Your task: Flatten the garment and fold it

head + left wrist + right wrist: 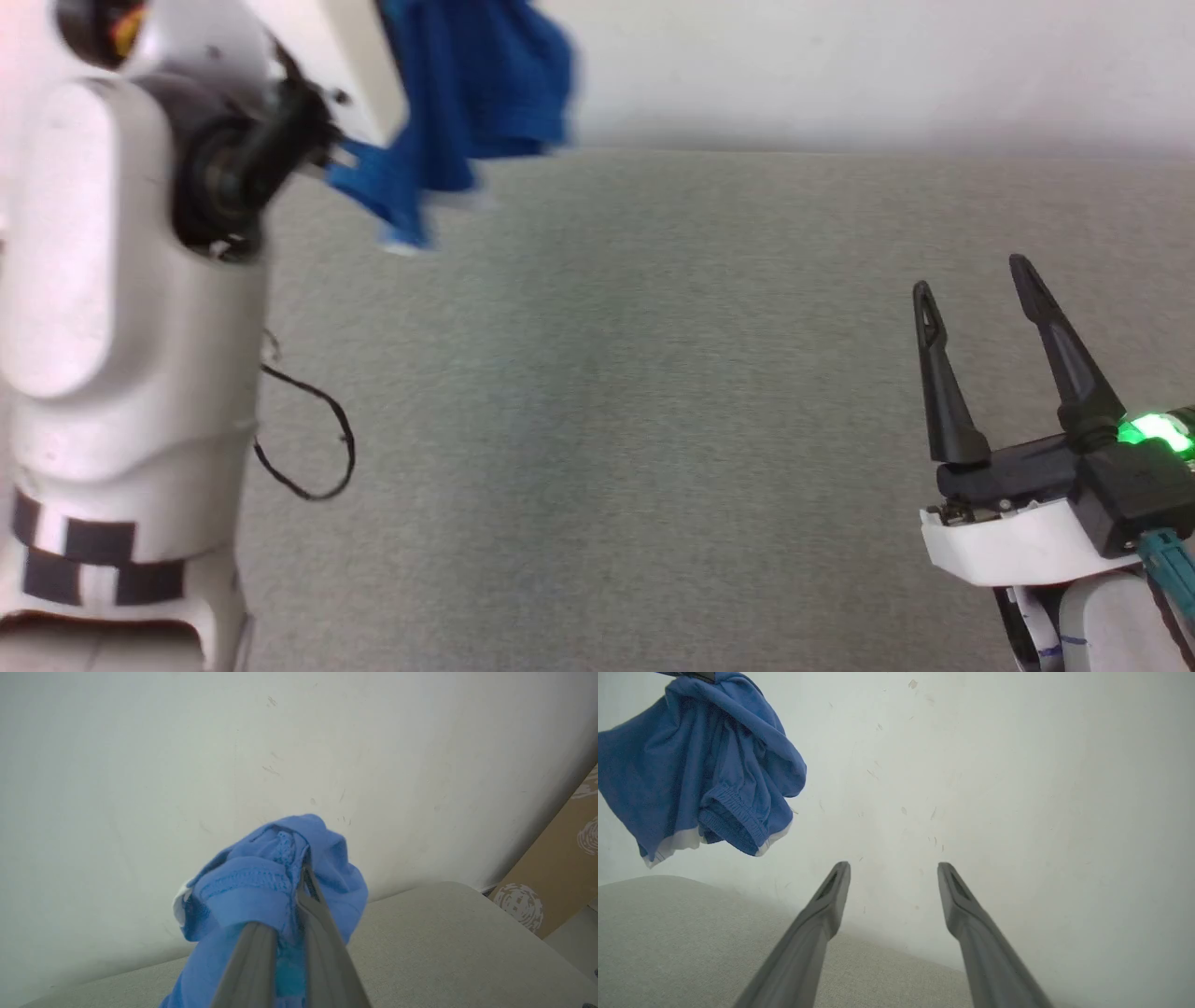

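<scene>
The left gripper (pixel 292 914) is pinched almost shut on a bunch of the blue shorts (pixel 471 89) and holds them in the air above the far left edge of the grey table (pixel 653 420). The shorts hang crumpled and clear of the table, white hem trim lowest. The right gripper (pixel 971 275) hovers over the table's near right part, its two dark fingers spread wide with nothing between them, well apart from the shorts. A white wall (pixel 840 65) rises behind the table's far edge. A black cable (pixel 317 448) loops over the table's near left side beside the pale left arm (pixel 112 327).
</scene>
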`<state>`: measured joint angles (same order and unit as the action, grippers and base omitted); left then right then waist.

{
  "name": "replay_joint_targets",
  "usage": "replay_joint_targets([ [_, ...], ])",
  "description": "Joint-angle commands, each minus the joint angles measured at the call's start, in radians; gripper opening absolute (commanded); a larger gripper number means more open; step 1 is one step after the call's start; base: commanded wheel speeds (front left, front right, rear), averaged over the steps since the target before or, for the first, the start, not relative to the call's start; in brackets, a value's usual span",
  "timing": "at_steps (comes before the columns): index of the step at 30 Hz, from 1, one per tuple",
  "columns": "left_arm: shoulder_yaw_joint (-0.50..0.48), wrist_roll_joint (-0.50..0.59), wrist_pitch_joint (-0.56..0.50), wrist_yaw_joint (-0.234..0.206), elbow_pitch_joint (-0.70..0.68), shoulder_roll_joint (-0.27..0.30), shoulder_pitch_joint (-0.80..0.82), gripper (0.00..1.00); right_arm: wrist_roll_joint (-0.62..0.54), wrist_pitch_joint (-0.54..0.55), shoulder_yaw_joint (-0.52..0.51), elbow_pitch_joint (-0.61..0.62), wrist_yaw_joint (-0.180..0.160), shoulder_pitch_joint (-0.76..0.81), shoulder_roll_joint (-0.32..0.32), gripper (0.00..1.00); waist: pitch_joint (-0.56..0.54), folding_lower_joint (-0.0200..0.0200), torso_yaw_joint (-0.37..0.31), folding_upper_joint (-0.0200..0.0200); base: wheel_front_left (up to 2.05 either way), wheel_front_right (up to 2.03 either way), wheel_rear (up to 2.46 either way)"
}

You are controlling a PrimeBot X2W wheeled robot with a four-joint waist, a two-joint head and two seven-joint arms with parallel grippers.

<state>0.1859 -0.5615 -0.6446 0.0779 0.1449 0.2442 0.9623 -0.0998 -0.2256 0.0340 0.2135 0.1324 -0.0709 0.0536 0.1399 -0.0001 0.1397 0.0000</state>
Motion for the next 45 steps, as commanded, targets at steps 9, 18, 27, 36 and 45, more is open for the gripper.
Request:
replay_joint_targets([
  [9, 0.101, -0.023, -0.012, -0.002, -0.081, -0.088, -0.139, 0.00, 0.017, -0.015, -0.031, 0.014, -0.002, 0.010, -0.003, 1.00, 0.011, 0.0001, -0.155, 0.0000, 0.00, 0.00, 0.00],
  [18, 0.318, 0.103, 0.134, 0.034, -0.010, -0.112, -0.294, 0.00, 0.037, -0.025, -0.035, 0.011, -0.002, 0.004, -0.003, 1.00, 0.065, 0.0001, -0.218, 0.0000, 0.00, 0.00, 0.00],
  [27, 0.433, 0.087, 0.273, 0.027, 0.236, -0.173, -0.474, 0.00, 0.045, -0.031, -0.017, -0.016, -0.002, 0.002, -0.003, 1.00, 0.068, 0.0001, -0.241, 0.0000, 0.00, 0.00, 0.00],
  [36, 0.420, -0.017, 0.405, -0.003, 0.229, -0.193, -0.462, 1.00, 0.037, -0.030, -0.011, -0.033, -0.002, 0.015, -0.003, 1.00, 0.021, 0.0001, -0.199, 0.0000, 0.00, 0.00, 0.00],
  [45, 0.274, -0.031, 0.650, -0.082, -0.003, -0.120, -0.550, 1.00, 0.041, -0.020, -0.015, -0.029, -0.002, 0.052, -0.003, 1.00, -0.020, 0.0001, -0.169, 0.0000, 0.00, 0.00, 0.00],
])
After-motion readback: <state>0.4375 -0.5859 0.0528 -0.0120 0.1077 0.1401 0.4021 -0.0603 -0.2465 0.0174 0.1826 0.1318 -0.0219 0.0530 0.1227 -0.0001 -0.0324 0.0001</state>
